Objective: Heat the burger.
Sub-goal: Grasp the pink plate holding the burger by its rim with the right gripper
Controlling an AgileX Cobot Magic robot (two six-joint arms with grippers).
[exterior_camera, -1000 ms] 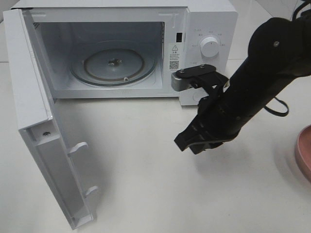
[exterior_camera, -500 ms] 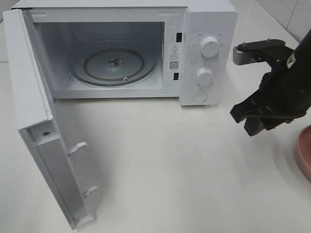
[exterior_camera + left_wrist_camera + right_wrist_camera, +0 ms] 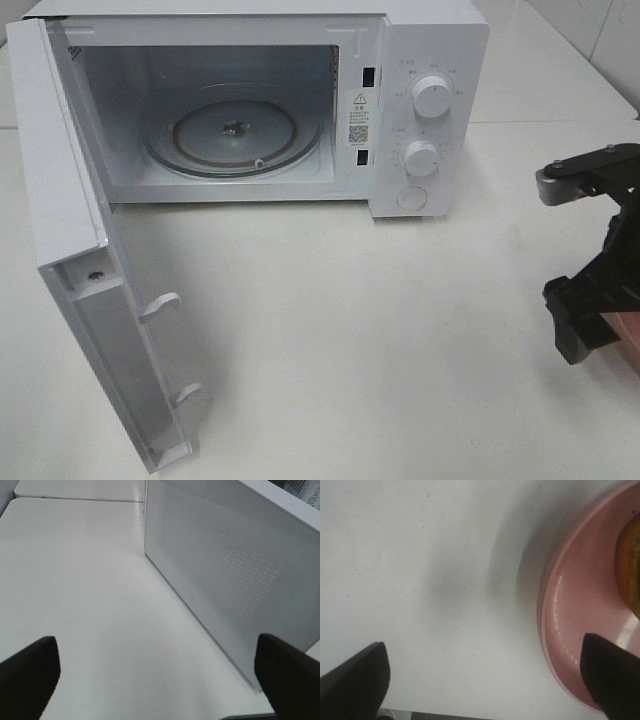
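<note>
**On the bench (image 3: 350, 330): microwave (image 3: 430, 40) standing open, burger (image 3: 631, 565) sitting far right**

At far left, the left gripper (image 3: 160, 680) is hovering empty with its fingers spread wide, facing a white perforated panel (image 3: 235, 570); the microwave's door (image 3: 80, 250) is hanging swung open, showing the glass turntable (image 3: 235, 130); at far right, the right gripper (image 3: 482, 680) is hanging wide apart and empty, just beside the pink plate (image 3: 570, 630) carrying the burger.

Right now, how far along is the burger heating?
Done: the microwave door is open, turntable bare. In hand: the open right gripper hovers by the plate holding the burger. To do: grasp the burger, load it, shut the door, start heating.
</note>
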